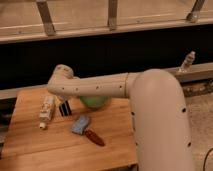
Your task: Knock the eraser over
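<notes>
The eraser (64,107) is a small black block with white stripes, on the wooden table (45,147) between the whitish tube (46,110) and the green bowl (94,103). My white arm reaches in from the right across the bowl, hiding its upper part. The gripper (62,98) hangs down from the wrist right above the eraser's top.
A pale blue-grey pad (80,124) and a dark red oblong object (94,138) lie in front of the eraser. A small white bottle (187,62) stands on the ledge at the far right. The table's left and back edges are close by.
</notes>
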Motion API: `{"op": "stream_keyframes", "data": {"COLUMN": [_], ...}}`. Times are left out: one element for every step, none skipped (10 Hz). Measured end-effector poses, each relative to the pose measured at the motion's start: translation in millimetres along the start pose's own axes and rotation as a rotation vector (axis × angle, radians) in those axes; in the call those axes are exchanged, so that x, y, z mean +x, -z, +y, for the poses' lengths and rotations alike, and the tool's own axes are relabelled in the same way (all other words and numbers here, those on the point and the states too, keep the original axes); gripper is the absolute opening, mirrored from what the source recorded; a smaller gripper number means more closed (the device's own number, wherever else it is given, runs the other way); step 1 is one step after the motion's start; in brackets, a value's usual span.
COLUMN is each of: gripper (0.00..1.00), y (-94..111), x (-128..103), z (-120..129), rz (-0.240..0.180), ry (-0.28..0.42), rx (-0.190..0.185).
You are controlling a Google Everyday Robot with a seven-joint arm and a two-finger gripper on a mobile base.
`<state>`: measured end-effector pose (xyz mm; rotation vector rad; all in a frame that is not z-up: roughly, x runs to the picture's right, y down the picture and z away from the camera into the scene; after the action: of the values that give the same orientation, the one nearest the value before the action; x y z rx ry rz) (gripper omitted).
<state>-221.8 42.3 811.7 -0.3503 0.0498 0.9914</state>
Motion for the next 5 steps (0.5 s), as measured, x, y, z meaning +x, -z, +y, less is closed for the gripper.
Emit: {"op": "stream_keyframes", "data": {"gripper": [0.8,0.8,0.8,0.8,0.8], "y": [14,25,37,44,47], "x": [-28,-48,-67,-79,-84], "z": [4,6,-7,-13,-21], "rz": [-0.052,-0.092,-0.129,-0.155,-0.167], "ry": [0.029,0.038,0.03,0.02,0.001], "rx": [0.082,0.126,0.197,0.233,0.26]}}
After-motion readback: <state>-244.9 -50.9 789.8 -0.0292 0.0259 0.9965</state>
